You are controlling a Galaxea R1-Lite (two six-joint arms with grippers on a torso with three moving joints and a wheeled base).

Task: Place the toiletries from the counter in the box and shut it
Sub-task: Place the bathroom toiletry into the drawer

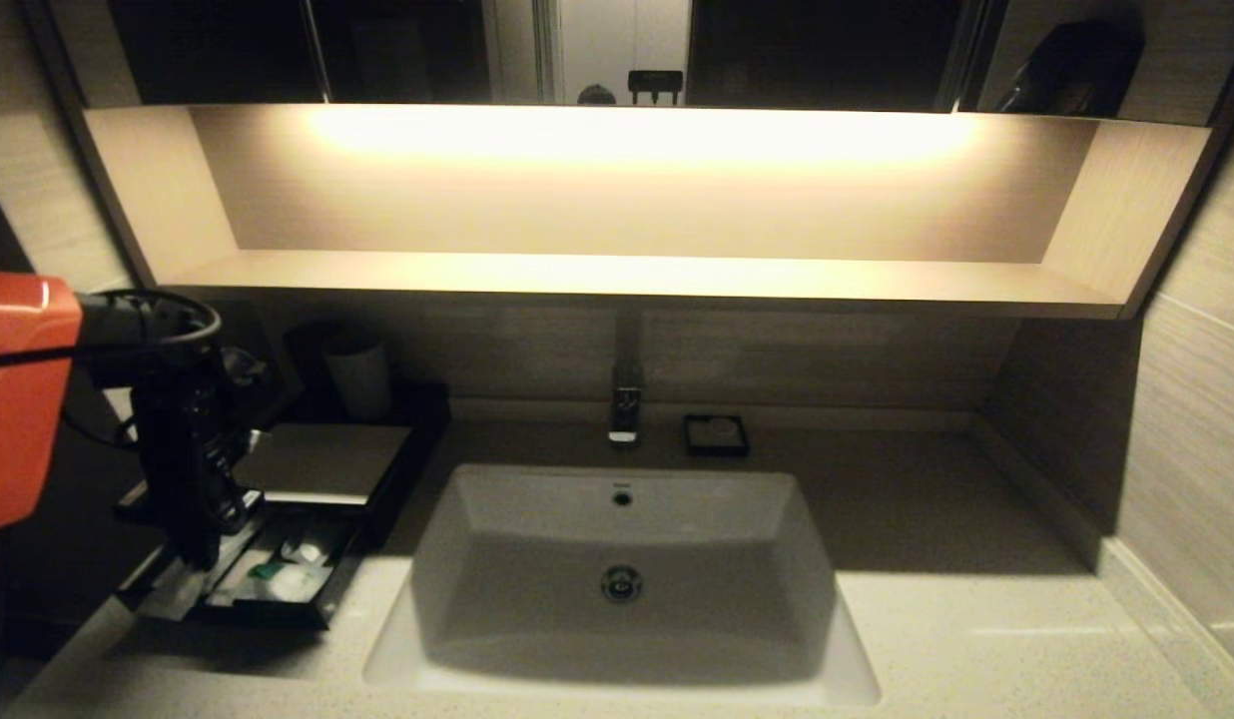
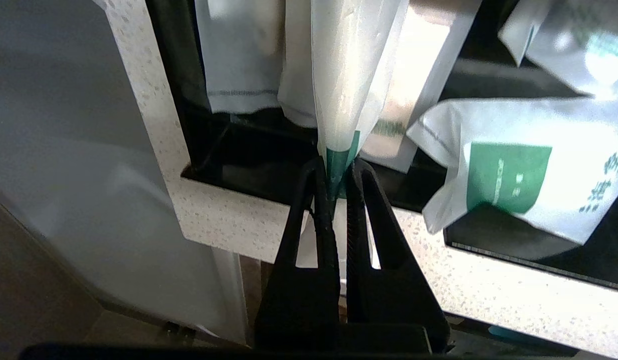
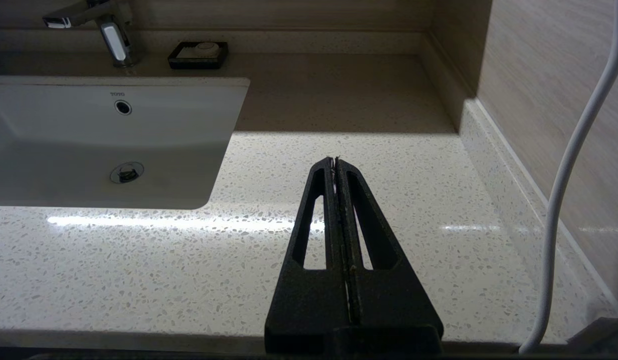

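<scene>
1. A white rectangular sink basin point(image 1: 617, 569) sits in the middle, with a round drain point(image 1: 622, 583) in its floor.
2. A chrome tap point(image 1: 625, 411) stands behind the basin.
3. Just right of the tap lies a tiny black square dish point(image 1: 716, 435).
4. A pale grey cup point(image 1: 358, 377) stands at the back left.
5. A lit wooden shelf point(image 1: 637, 275) runs above.
</scene>
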